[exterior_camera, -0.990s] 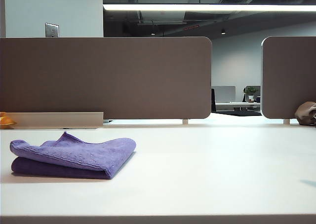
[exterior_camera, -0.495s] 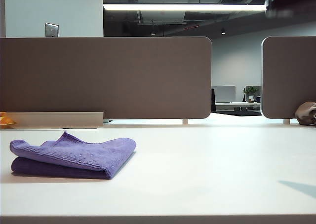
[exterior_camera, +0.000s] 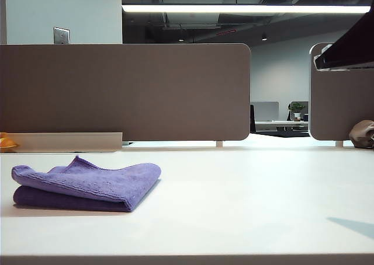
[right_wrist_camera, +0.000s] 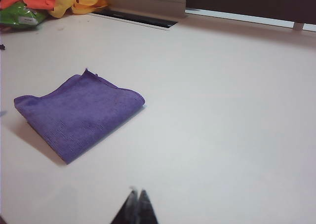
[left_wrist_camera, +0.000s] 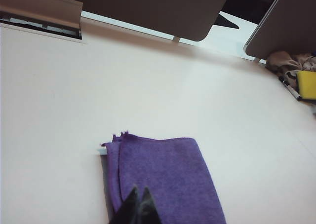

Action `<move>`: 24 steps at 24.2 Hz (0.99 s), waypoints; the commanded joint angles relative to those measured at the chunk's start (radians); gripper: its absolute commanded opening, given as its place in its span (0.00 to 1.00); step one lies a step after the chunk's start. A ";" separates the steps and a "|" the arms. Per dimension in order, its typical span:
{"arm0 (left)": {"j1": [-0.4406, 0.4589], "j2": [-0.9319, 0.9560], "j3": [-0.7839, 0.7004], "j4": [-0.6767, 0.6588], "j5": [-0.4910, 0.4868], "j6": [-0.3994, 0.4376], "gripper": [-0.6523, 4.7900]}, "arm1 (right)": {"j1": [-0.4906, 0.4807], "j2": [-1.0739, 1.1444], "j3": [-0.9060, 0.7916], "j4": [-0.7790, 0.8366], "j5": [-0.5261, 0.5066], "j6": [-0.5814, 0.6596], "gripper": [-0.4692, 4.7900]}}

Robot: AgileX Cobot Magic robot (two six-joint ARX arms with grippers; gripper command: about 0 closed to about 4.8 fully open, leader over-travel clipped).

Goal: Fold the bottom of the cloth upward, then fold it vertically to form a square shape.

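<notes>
The purple cloth (exterior_camera: 87,187) lies folded into a thick, roughly square pad on the left part of the white table (exterior_camera: 245,189). It also shows in the left wrist view as a folded cloth (left_wrist_camera: 163,174) and in the right wrist view as a folded cloth (right_wrist_camera: 79,110). My left gripper (left_wrist_camera: 139,190) is held level just short of the cloth, shut, holding nothing. My right gripper (right_wrist_camera: 137,191) is shut and empty over bare table, well away from the cloth. Part of the right arm (exterior_camera: 350,46) shows high at the right edge of the exterior view.
Grey partition panels (exterior_camera: 125,90) stand along the table's back edge, with a cable tray (exterior_camera: 64,141) below them. A brown bundle (exterior_camera: 362,133) sits at the back right beside a yellow object (left_wrist_camera: 307,83) and a pen. Orange and green items (right_wrist_camera: 34,2) lie at the back left.
The right arm has come down into the top right of the exterior view, and its shadow on the table has grown. The cloth has not moved.
</notes>
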 commanded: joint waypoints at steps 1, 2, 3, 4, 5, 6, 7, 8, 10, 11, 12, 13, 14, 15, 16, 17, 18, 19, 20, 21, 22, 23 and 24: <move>0.001 0.000 -0.057 0.060 0.003 0.013 0.11 | 0.000 0.003 -0.042 0.012 0.000 0.001 0.08; 0.001 0.000 -0.089 0.093 0.001 0.013 0.11 | 0.000 0.003 -0.063 0.012 0.000 0.001 0.08; 0.001 0.000 -0.116 0.117 -0.020 0.013 0.11 | 0.000 0.003 -0.085 0.005 0.008 0.001 0.08; 0.001 0.001 -0.130 0.131 -0.030 0.013 0.11 | 0.000 0.003 -0.097 0.005 0.022 0.001 0.08; 0.001 0.000 -0.149 0.146 -0.055 0.013 0.11 | 0.000 0.002 -0.113 0.006 0.039 0.001 0.08; 0.001 0.000 -0.159 0.150 -0.075 0.013 0.11 | 0.000 0.002 -0.119 0.004 0.049 0.001 0.08; 0.001 0.001 -0.168 0.148 -0.113 0.013 0.11 | 0.000 0.002 -0.131 0.010 0.056 0.001 0.08; 0.001 0.001 -0.178 0.158 -0.139 0.014 0.11 | 0.000 0.002 -0.141 0.014 0.072 0.001 0.08; 0.001 0.000 -0.192 0.182 -0.155 0.055 0.11 | 0.000 0.002 -0.155 0.012 0.074 0.000 0.08; 0.001 0.001 -0.196 0.188 -0.155 0.076 0.11 | -0.001 0.002 -0.161 0.013 0.073 0.000 0.08; 0.001 0.001 -0.200 0.194 -0.154 0.085 0.11 | 0.000 0.002 -0.164 0.012 0.071 0.000 0.08; 0.001 0.001 -0.208 0.198 -0.155 0.085 0.11 | 0.000 0.002 -0.172 0.012 0.069 0.000 0.08; 0.002 0.001 -0.213 0.200 -0.156 0.085 0.11 | 0.000 0.002 -0.175 0.012 0.066 0.000 0.08; 0.001 0.000 -0.220 0.201 -0.174 0.097 0.11 | 0.000 0.002 -0.179 0.011 0.066 0.000 0.08; 0.001 0.001 -0.225 0.201 -0.181 0.103 0.11 | 0.000 0.002 -0.179 0.008 0.066 0.000 0.08; 0.002 0.001 -0.231 0.200 -0.195 0.103 0.11 | 0.000 0.002 -0.179 0.005 0.066 0.001 0.08; 0.002 0.001 -0.235 0.201 -0.200 0.103 0.11 | 0.000 0.002 -0.179 0.002 0.065 0.001 0.08; 0.002 0.001 -0.236 0.192 -0.200 0.111 0.11 | 0.000 0.002 -0.181 -0.003 0.063 0.000 0.08; 0.002 0.001 -0.236 0.184 -0.200 0.122 0.11 | 0.000 0.002 -0.187 -0.003 0.063 0.000 0.08; 0.002 0.001 -0.236 0.179 -0.200 0.121 0.11 | 0.000 0.002 -0.198 -0.003 0.063 0.001 0.08; 0.002 0.001 -0.236 0.174 -0.205 0.121 0.11 | 0.000 0.002 -0.200 -0.017 0.063 0.001 0.08; 0.001 0.002 -0.236 0.167 -0.224 0.121 0.11 | 0.000 0.002 -0.200 -0.035 0.063 0.001 0.08; 0.001 0.002 -0.236 0.167 -0.225 0.121 0.11 | 0.000 0.002 -0.200 -0.045 0.063 0.001 0.08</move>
